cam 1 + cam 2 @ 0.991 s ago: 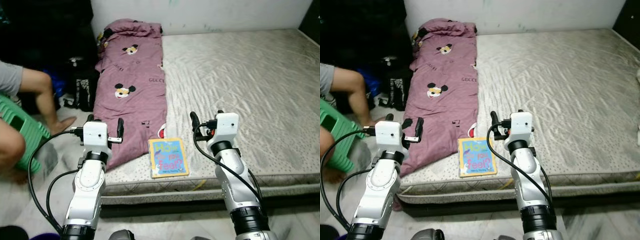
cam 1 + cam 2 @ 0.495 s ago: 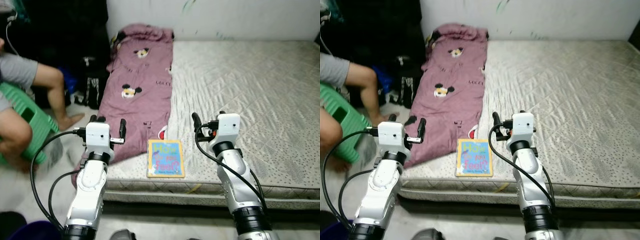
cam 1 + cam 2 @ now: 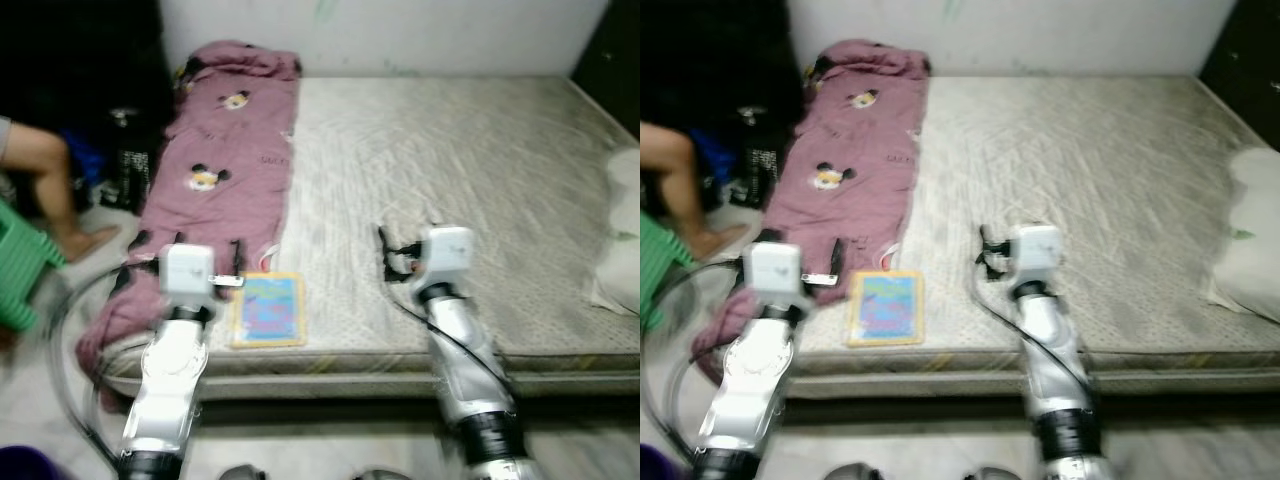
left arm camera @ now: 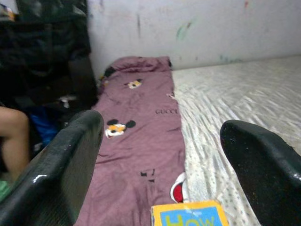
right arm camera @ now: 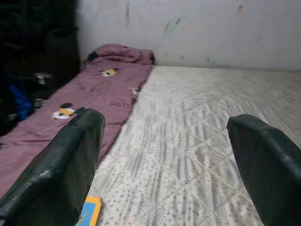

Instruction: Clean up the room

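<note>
Your left end effector [image 4: 160, 155] and right end effector [image 5: 164, 155] both hang with fingers spread wide, holding nothing, above the near edge of the bed [image 3: 470, 170]. The picture book [image 3: 267, 309] lies flat at that near edge, between the two arms, touching the purple blanket [image 3: 215, 180] along the bed's left side. A white pillow [image 3: 1250, 250] sits far right. A person's leg [image 3: 50, 190] shows at the left.

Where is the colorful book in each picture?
Left eye view: the book lies at the mattress's near edge, just right of the left gripper.
Right eye view: the book sits in the same spot, between the two arms.
Left wrist view: its top edge peeks in between the fingers.
Right wrist view: one yellow corner beside a finger.
Shared landmark: the purple blanket, right next to the book.
</note>
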{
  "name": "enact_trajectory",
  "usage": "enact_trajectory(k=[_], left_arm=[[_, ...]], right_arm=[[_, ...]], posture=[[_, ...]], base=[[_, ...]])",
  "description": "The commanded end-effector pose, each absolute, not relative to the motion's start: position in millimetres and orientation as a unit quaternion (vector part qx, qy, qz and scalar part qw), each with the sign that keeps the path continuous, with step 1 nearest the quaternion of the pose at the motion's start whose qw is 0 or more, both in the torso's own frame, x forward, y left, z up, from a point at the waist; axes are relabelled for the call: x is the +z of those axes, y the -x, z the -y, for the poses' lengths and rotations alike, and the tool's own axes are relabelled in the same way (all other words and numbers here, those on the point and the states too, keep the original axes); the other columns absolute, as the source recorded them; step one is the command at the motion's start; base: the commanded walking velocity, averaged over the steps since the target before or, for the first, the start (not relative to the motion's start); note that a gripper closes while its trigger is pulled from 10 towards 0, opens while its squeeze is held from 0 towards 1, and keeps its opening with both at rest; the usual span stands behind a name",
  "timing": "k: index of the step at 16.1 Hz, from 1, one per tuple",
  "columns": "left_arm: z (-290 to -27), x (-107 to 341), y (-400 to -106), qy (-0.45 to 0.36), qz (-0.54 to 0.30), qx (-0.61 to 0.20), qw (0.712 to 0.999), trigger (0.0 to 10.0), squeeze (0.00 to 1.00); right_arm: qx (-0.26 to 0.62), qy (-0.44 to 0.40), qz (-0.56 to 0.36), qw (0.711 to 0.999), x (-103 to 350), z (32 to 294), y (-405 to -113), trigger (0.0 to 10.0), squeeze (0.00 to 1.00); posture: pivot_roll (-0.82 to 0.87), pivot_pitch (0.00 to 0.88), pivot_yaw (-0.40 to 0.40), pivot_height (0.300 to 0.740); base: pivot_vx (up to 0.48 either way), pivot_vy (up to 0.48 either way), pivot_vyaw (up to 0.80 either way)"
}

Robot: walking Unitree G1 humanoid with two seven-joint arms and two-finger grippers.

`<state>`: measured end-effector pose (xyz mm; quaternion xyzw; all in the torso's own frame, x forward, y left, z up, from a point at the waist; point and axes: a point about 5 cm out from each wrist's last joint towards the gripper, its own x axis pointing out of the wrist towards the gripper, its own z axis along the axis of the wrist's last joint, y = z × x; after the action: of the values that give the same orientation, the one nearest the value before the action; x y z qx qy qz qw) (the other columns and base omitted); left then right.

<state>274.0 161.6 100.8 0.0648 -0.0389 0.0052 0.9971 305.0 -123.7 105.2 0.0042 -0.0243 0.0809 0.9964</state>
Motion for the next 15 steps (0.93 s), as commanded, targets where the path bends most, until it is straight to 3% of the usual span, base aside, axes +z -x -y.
enact_trajectory(k=[1, 10, 15], left_arm=[[-157.1, 102.8, -275.3, -0.062, 0.043, 0.000, 0.997, 10.0, 0.00], [-155.5, 106.4, -273.3, -0.047, 0.061, -0.016, 0.997, 10.0, 0.00], [-155.2, 106.9, -273.6, -0.045, 0.064, -0.027, 0.997, 10.0, 0.00]], right_arm=[[0.066, 0.000, 0.028, 0.997, 107.0, 133.1, -306.2, 10.0, 0.00], [0.067, 0.000, 0.028, 0.997, 106.7, 133.8, -306.5, 10.0, 0.00], [0.063, -0.003, 0.027, 0.998, 106.2, 134.2, -306.9, 10.0, 0.00]], posture=[[-0.08, 0.018, 0.018, 0.740], [-0.09, 0.021, 0.016, 0.740], [-0.08, 0.019, 0.019, 0.740]], base=[[0.000, -0.319, 0.00], [0.000, -0.033, 0.00], [0.325, 0.000, 0.00]])
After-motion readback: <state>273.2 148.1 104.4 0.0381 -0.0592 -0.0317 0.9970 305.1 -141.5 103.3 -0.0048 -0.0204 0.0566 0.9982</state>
